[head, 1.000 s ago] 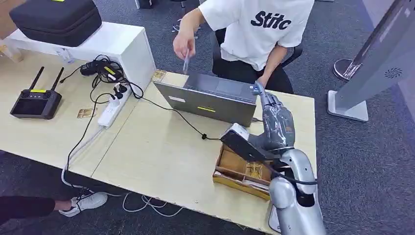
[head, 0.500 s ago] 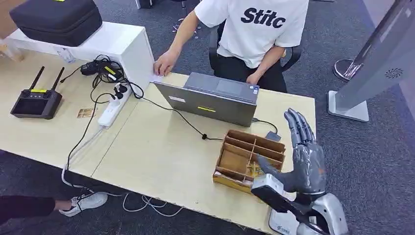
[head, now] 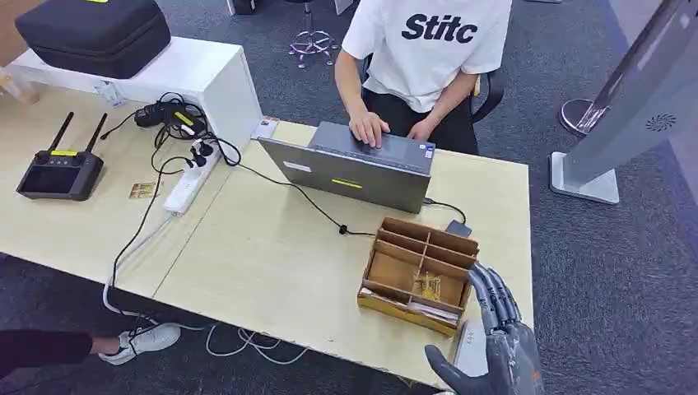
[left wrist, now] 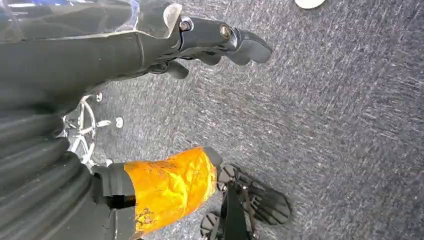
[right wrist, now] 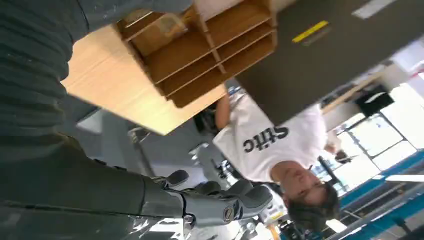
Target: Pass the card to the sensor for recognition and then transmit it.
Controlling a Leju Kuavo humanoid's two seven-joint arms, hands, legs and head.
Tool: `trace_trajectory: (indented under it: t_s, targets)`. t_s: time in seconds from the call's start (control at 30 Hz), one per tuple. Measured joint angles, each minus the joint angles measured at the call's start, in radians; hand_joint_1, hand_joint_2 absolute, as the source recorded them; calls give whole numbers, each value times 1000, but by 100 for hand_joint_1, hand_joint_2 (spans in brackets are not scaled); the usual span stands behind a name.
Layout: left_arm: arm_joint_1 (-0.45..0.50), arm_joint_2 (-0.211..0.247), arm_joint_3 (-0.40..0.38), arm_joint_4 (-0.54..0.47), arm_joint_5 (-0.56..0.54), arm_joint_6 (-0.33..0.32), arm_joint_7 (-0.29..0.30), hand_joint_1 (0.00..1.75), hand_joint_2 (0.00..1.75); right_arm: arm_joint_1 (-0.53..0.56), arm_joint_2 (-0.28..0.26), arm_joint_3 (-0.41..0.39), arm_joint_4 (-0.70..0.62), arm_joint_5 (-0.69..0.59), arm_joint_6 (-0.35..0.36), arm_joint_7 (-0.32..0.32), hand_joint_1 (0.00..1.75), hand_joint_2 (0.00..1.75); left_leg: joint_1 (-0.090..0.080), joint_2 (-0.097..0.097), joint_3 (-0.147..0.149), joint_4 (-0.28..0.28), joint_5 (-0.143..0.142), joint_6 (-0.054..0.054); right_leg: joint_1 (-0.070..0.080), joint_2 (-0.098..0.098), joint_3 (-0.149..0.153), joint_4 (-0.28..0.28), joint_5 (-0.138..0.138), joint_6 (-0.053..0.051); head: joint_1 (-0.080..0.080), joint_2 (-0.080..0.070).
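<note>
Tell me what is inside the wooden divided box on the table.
The wooden divided box holds a small gold-patterned card in one compartment near the front. The front wall hides the bottom of the nearest slots.

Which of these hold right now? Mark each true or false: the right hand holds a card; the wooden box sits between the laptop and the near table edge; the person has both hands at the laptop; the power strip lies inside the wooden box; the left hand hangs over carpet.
1. The right hand holds a card. False: its fingers are spread and nothing is in it.
2. The wooden box sits between the laptop and the near table edge. True.
3. The person has both hands at the laptop. True.
4. The power strip lies inside the wooden box. False: it lies on the table, left of the laptop.
5. The left hand hangs over carpet. True.
</note>
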Motion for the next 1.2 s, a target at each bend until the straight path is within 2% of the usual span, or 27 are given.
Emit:
trace_trajectory:
  t_s: [0.03,0.07,0.1,0.13,0.37,0.63,0.97,1.2]
  targets:
    - [0,-6,13,0,11,-1,-6,0,175,69,0,6,-14,-2,-2,1,0,175,0,0,0,0,0,0,0,0,0,0,0,0,0,0]
    - [-1,-8,14,-1,14,-2,-8,0,175,87,0,20,-9,76,-31,41,0,175,0,1,0,0,0,0,0,1,0,0,0,0,0,0]
    - [-6,-10,14,-1,17,-6,-11,0,175,80,0,31,31,210,-68,122,0,175,0,1,0,0,0,0,0,0,1,0,0,0,0,0]
    - [-8,-10,14,-1,17,-6,-11,0,175,67,2,50,80,279,-71,161,0,175,0,1,0,0,0,0,0,1,1,0,1,-1,0,0]
    - [-13,-9,14,-1,9,-9,-11,0,175,2,16,95,247,478,-113,294,0,175,0,1,1,0,1,0,0,1,1,0,1,-1,0,0]
    - [-14,-9,14,-1,6,-9,-11,0,175,-39,33,109,359,513,-118,320,0,175,0,1,0,0,1,0,0,0,1,0,1,-1,0,0]
    - [-15,-8,14,-1,5,-9,-11,0,175,-52,37,116,398,515,-119,322,0,175,0,1,0,0,1,0,0,0,1,0,1,-1,0,0]
    - [-15,-8,14,-1,-2,-6,-8,0,175,-58,43,114,416,556,-126,353,0,175,0,1,0,0,1,0,0,0,1,0,1,-1,0,0]
